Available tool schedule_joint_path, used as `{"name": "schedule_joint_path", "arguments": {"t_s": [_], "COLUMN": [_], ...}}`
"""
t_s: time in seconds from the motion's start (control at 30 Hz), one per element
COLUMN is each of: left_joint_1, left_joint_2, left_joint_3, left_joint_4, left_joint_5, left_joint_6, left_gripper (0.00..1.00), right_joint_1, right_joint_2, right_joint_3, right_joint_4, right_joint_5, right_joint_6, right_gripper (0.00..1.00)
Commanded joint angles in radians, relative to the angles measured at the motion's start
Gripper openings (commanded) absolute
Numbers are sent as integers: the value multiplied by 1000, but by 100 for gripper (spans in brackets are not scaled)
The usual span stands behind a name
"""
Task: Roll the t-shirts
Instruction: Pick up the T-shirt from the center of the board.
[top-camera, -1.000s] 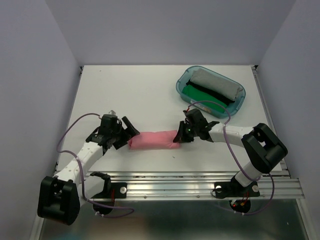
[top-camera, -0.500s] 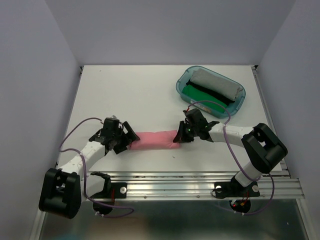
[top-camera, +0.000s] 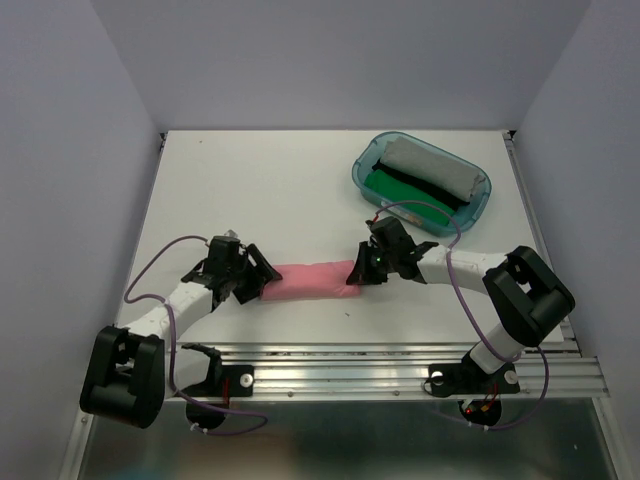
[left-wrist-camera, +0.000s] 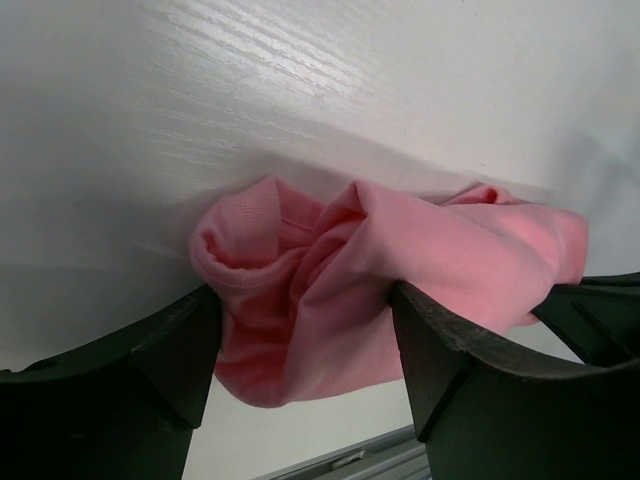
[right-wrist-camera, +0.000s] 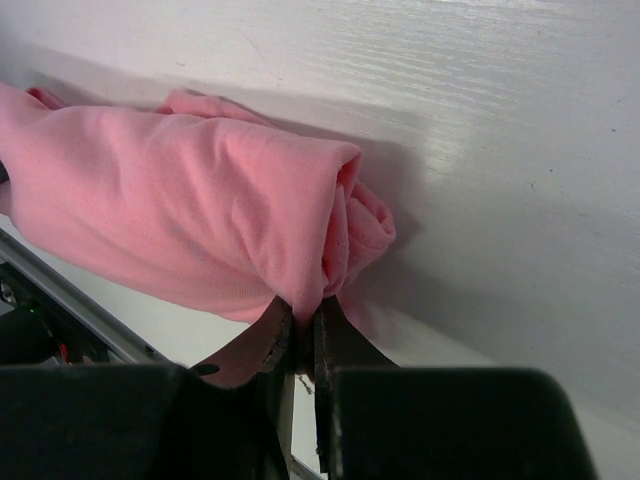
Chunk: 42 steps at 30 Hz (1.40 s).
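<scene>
we see the pink shirt (top-camera: 308, 279) lying as a tight roll on the table (top-camera: 260, 190), near its front edge, running left to right between the two arms. the left gripper (top-camera: 262, 272) sits at the roll's left end; from its wrist, the left gripper (left-wrist-camera: 300, 305) has its jaws spread wide, one finger on each side of the swirled end of the shirt (left-wrist-camera: 400, 250), and the cloth fills the gap and touches both fingers (left-wrist-camera: 170, 350). the right gripper (top-camera: 357, 272) meets the right end; in its wrist view the right gripper (right-wrist-camera: 303, 320) is closed down to a sliver, pinching a thin fold of the shirt (right-wrist-camera: 180, 200) at the underside of that end. the roll rests flat on the table in both wrist views. well apart, at the far right of the table, a tub (top-camera: 358, 172) holds a green roll (top-camera: 395, 185) and a grey roll (top-camera: 432, 170) lying side by side, the grey one on the far side.
</scene>
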<state>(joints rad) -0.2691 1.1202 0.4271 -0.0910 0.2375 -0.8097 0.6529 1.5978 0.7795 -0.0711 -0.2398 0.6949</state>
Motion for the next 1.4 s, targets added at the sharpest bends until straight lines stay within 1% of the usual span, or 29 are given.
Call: {"name": "schedule_joint_path", "arguments": {"t_s": [0.0, 0.07, 0.13, 0.17, 0.2, 0.23, 0.27, 0.3, 0.33, 0.37, 0.4, 0.43, 0.53, 0.57, 0.67, 0.7, 0.73, 0.83, 0.97, 1.17, 1.37], "left_joint_1": [-9, -9, -12, -12, -13, -13, -15, -13, -13, -13, -13, -13, -13, -15, -15, -15, -15, -15, -15, -15, -15], "left_joint_2": [7, 13, 21, 24, 26, 30, 30, 30, 30, 32, 32, 35, 36, 36, 44, 46, 53, 62, 84, 96, 99], "left_joint_3": [-21, -19, -19, -19, -21, -21, -21, -19, -16, -13, -10, -2, 10, 10, 24, 28, 33, 36, 48, 71, 87], "left_joint_4": [43, 46, 51, 54, 57, 66, 69, 73, 73, 73, 71, 68, 66, 66, 57, 54, 50, 50, 51, 43, 40], "left_joint_5": [39, 42, 45, 48, 49, 54, 62, 65, 65, 65, 63, 60, 51, 51, 43, 40, 37, 31, 25, 14, 8], "left_joint_6": [1, 6, 7, 7, 9, 9, 12, 14, 12, 15, 17, 17, 20, 21, 32, 35, 41, 43, 46, 66, 72], "left_gripper": [71, 70, 66, 64, 56, 52, 46, 30, 22, 13, 0, 0, 0, 0, 0, 0, 0, 0, 0, 0, 0], "right_joint_1": [-7, -7, -7, -7, -7, -7, -7, -7, -7, -7, -7, -7, -7, -16, -25, -25, -25, -25, -25, -35, -35], "right_joint_2": [5, 7, 10, 10, 11, 13, 13, 14, 11, 11, 8, 4, -33, -47, -101, -116, -146, -179, -174, -105, -53], "right_joint_3": [32, 32, 33, 33, 33, 32, 32, 32, 32, 33, 33, 37, 38, 34, 24, 20, 12, -25, -75, -137, -181], "right_joint_4": [-19, -21, -21, -19, -19, -19, -21, -19, -19, -22, -25, -33, -42, -44, -47, -50, -55, -56, -24, 124, 200], "right_joint_5": [22, 20, 20, 20, 20, 19, 17, 17, 16, 16, 19, 25, 42, 34, 19, 22, 33, 46, 11, -71, -78], "right_joint_6": [-21, -21, -21, -21, -21, -21, -21, -20, -18, -17, -17, -15, -14, -9, 14, 24, 29, 67, 101, 161, 219], "right_gripper": [1, 1, 1, 1, 1, 1, 1, 1, 2, 5, 12, 26, 52, 66, 78, 79, 82, 83, 84, 79, 75]}}
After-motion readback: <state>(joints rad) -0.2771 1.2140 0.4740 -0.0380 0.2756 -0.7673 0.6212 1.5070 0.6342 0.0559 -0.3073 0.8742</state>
